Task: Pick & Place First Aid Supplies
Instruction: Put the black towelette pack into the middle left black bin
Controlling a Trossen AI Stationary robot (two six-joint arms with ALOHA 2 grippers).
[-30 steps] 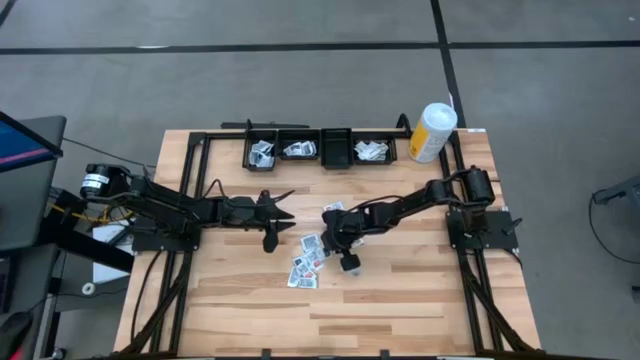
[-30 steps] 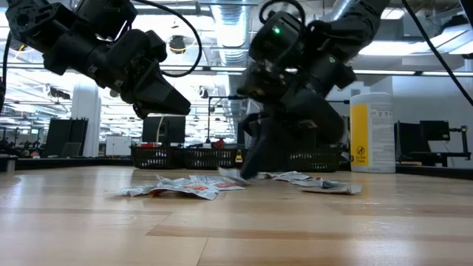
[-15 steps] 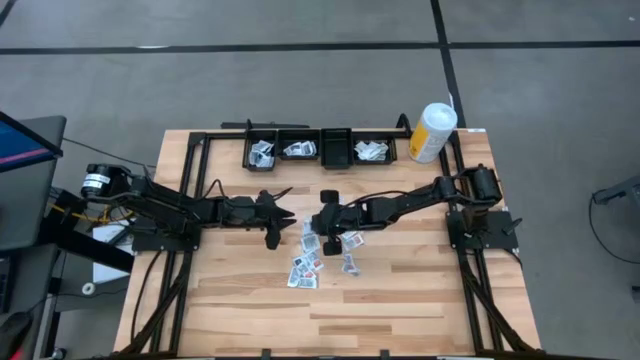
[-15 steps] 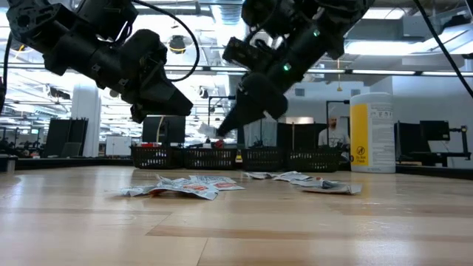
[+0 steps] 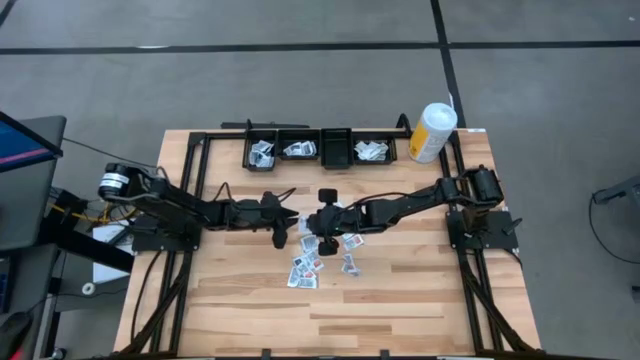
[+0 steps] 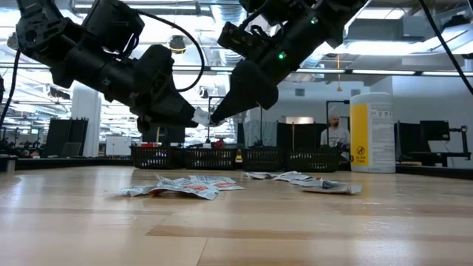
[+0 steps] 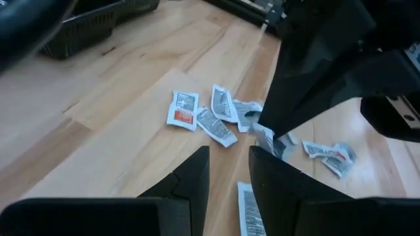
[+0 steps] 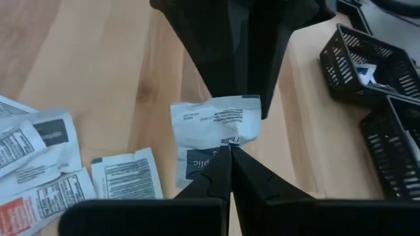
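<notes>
Over the table (image 5: 400,300), two arms meet at centre: the right gripper (image 8: 226,149) pinches one packet (image 8: 215,131) aloft, the left gripper (image 7: 228,154), jaws partly apart, at its nine o'clock, above roughly ten scattered packets (image 5: 305,268).

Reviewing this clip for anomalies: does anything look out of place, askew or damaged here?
Mostly the loose packets: they lie crumpled and overlapping mid-table, outside the bins. The right gripper pinches one packet aloft at the left gripper.

one canister (image 5: 432,131), four baskets (image 5: 320,149), two arms (image 5: 400,207), many packets (image 5: 305,270).
</notes>
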